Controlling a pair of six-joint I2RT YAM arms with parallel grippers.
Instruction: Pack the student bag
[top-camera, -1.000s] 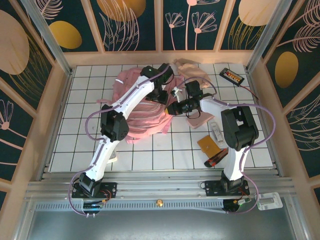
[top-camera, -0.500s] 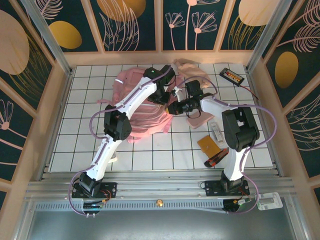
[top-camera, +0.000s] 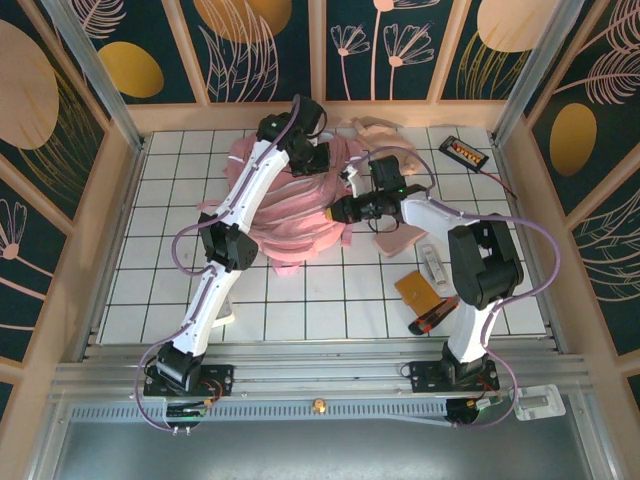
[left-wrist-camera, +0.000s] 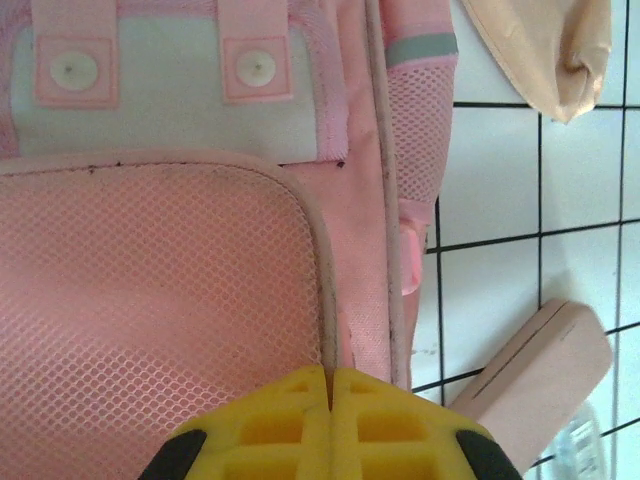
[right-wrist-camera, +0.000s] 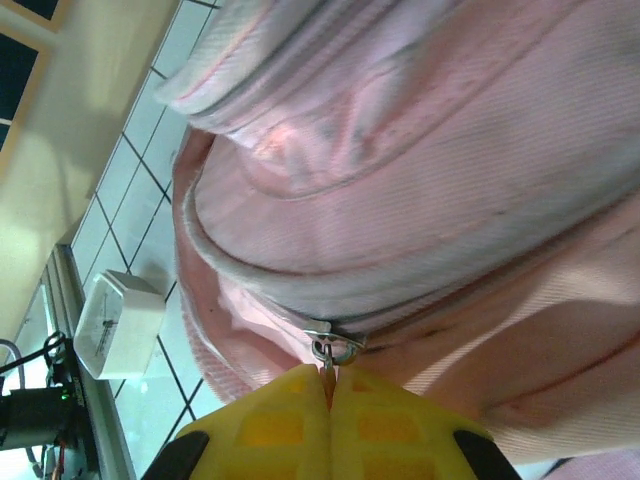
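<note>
1. My left gripper (left-wrist-camera: 329, 385) has just snapped together at the far end of the student bag (top-camera: 285, 215), which lies far-centre on the table (top-camera: 150, 290).
2. My right gripper (right-wrist-camera: 328, 385) pinches the zipper pull (right-wrist-camera: 333, 350); I judge the bag is ready to be opened.

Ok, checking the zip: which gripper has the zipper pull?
The right gripper, shut on the student bag's metal zipper pull; the left gripper sits shut at its mesh-panel seam instead.

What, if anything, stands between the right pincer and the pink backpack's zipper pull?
Nothing visible does. In the right wrist view the right pincer is shut directly on the zipper pull of the pink backpack. The pull's tab runs straight into the closed jaws, with no other item between them.
</note>
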